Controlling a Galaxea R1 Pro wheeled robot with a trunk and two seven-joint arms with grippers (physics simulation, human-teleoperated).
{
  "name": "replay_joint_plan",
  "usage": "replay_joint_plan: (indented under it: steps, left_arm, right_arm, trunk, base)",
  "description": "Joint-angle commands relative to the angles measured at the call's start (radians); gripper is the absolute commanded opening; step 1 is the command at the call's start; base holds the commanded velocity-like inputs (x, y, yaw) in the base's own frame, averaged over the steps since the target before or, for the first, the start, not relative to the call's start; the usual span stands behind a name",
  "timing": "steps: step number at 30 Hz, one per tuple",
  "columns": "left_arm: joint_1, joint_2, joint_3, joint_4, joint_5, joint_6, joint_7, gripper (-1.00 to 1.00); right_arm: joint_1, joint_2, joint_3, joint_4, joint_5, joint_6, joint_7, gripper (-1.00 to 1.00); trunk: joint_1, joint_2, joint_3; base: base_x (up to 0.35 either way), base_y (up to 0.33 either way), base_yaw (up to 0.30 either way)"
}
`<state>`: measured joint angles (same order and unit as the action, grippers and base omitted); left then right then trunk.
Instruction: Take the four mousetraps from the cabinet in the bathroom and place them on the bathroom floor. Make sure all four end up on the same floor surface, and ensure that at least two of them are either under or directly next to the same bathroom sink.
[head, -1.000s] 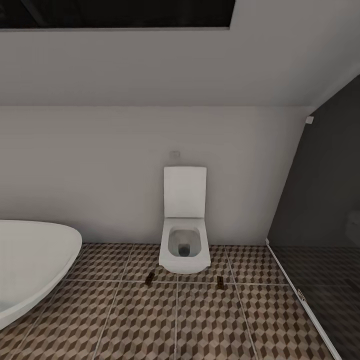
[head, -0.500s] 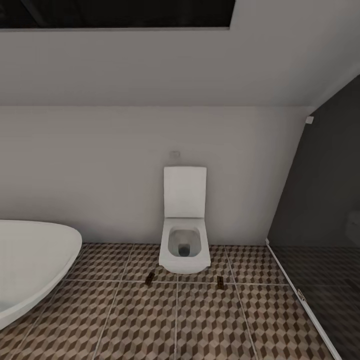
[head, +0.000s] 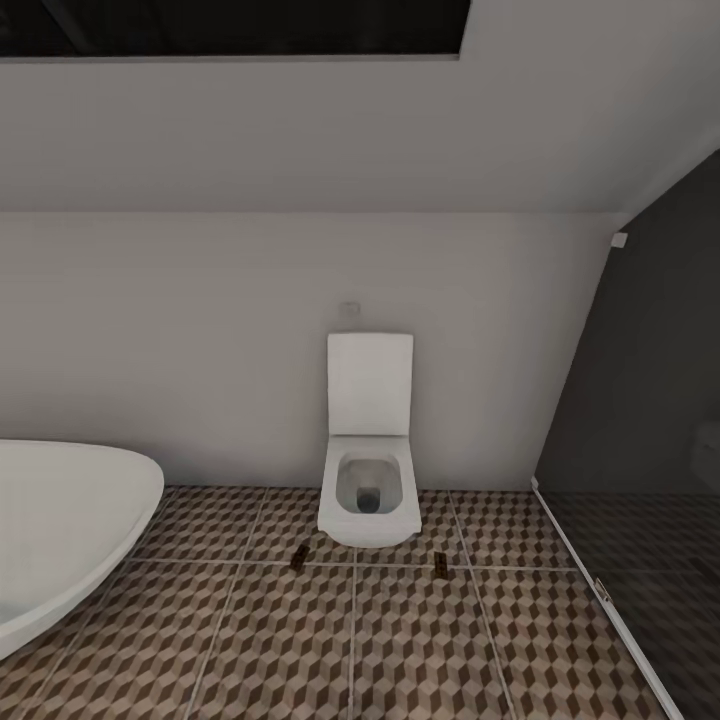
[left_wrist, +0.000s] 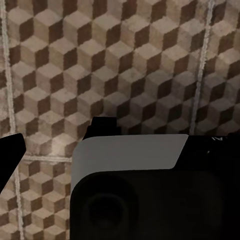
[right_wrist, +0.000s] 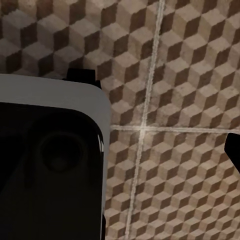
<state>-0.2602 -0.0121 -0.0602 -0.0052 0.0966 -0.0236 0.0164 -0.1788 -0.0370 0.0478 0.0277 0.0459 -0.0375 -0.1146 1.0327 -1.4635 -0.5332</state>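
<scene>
Two mousetraps (head: 298, 560) (head: 441, 565) on floor (head: 420, 640) (flanking toilet (head: 369, 470)).

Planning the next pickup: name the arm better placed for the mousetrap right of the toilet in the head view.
Right, probably: that mousetrap lies right of the toilet and of the head view's centre, on that arm's side.

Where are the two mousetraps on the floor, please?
In the head view, both mousetraps lie on the bathroom floor just before the toilet, one each side.
</scene>
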Motion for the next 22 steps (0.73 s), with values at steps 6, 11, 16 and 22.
replay_joint_plan:
  steps: [6, 11, 16, 22]
  left_arm:
    - [-0.001, 0.0, -0.007, 0.001, 0.01, -0.002, 0.002, 1.0]
    - [-0.001, 0.0, -0.007, 0.001, 0.01, -0.002, 0.002, 1.0]
    - [-0.001, 0.0, -0.007, 0.001, 0.009, -0.002, 0.002, 1.0]
    - [-0.001, 0.0, -0.007, 0.001, 0.009, -0.002, 0.002, 1.0]
  right_arm:
    - [-0.001, -0.001, 0.004, 0.003, 0.008, -0.004, -0.003, 1.0]
    - [-0.002, -0.001, 0.004, 0.003, 0.009, -0.004, -0.003, 1.0]
    - [-0.001, 0.0, 0.004, 0.003, 0.007, -0.004, -0.003, 1.0]
    - [-0.001, -0.001, 0.004, 0.003, 0.006, -0.004, -0.003, 1.0]
  trunk:
    - [0.0, 0.0, -0.001]
    - [0.0, 0.0, -0.001]
    - [0.0, 0.0, -0.001]
    - [0.0, 0.0, -0.001]
  base:
    - [0.0, 0.0, 0.0]
    - [0.0, 0.0, 0.0]
    - [0.0, 0.0, 0.0]
    - [0.0, 0.0, 0.0]
